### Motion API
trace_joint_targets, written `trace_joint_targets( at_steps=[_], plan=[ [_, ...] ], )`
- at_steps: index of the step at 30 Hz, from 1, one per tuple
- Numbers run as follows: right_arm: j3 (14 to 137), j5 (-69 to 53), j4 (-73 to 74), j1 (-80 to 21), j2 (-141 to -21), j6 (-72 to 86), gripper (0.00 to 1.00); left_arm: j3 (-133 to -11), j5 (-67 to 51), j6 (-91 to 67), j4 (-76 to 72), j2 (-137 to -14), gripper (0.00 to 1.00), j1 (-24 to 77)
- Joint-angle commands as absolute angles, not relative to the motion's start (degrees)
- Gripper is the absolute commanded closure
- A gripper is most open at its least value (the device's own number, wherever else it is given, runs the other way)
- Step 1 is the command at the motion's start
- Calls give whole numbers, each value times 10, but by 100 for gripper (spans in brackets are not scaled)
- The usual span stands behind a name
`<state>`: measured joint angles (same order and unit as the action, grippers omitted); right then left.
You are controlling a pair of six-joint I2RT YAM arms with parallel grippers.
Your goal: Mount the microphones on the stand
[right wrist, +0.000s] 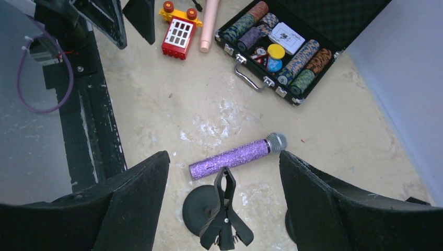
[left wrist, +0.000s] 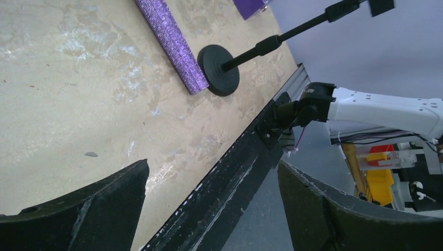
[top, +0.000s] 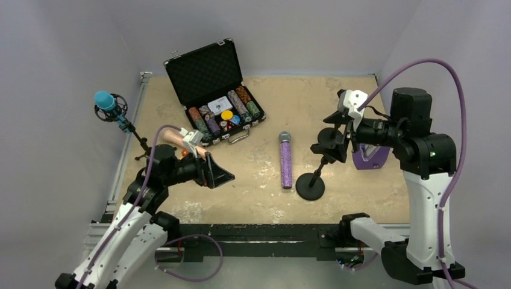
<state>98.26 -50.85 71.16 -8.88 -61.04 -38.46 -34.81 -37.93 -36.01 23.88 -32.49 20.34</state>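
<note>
The glittery purple microphone (top: 285, 159) lies flat on the table, mesh head away from the arms, beside the round base of a black stand (top: 310, 186). It also shows in the left wrist view (left wrist: 172, 42) and the right wrist view (right wrist: 235, 157). My right gripper (top: 335, 137) is open and empty, above the stand's spring clip (right wrist: 224, 209). The blue microphone (top: 105, 101) sits in a holder on a second stand (top: 129, 129) at the far left. The peach-pink microphone (top: 173, 136) lies behind my left gripper (top: 217, 173), which is open and empty above the table.
An open black case of poker chips (top: 217, 90) stands at the back centre. A red toy block (right wrist: 178, 34) lies by the peach-pink microphone (right wrist: 210, 23). A purple object (top: 369, 158) sits under the right arm. The black front rail (top: 259, 232) runs along the near edge.
</note>
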Motion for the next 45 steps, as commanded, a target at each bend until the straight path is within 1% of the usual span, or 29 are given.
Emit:
trace_joint_targets(
  at_steps=[1,4,7,8,9,10,13,15,17,21,26,30,37,39,43,45],
  plan=[
    [951,-556,690,-42,-587,-354,19,-375,-281,-366,178,-397,4,288],
    [908,-534,634,-13,-562,-307,19,-423,-225,-352,160,-485,5,355],
    [884,-537,608,32,-549,-282,19,-459,-217,-331,101,-570,5,397],
    [876,-544,600,43,-545,-278,19,-462,-227,-315,64,-593,6,408],
    [870,-553,595,53,-540,-276,19,-460,-241,-290,9,-612,8,421],
    [863,-562,591,59,-537,-276,18,-453,-264,-249,-52,-629,9,434],
    [844,-583,582,68,-531,-280,17,-426,-314,-100,-226,-671,8,476],
    [837,-594,582,71,-534,-284,17,-408,-350,-37,-345,-717,6,485],
    [832,-600,581,74,-535,-288,17,-409,-375,-20,-445,-769,4,485],
    [823,-608,574,80,-530,-289,17,-470,-407,-35,-550,-870,5,496],
    [820,-616,570,88,-526,-288,17,-534,-410,-39,-581,-950,7,517],
    [820,-627,569,95,-529,-288,17,-572,-423,-55,-585,-988,13,536],
    [819,-639,569,102,-533,-288,17,-600,-451,-86,-574,-1034,30,566],
    [818,-644,569,103,-534,-288,17,-604,-451,-89,-573,-1045,33,570],
    [820,-648,570,106,-535,-288,17,-620,-432,-84,-564,-1065,45,578],
    [820,-651,572,107,-536,-287,17,-630,-424,-85,-562,-1075,54,581]
  ],
)
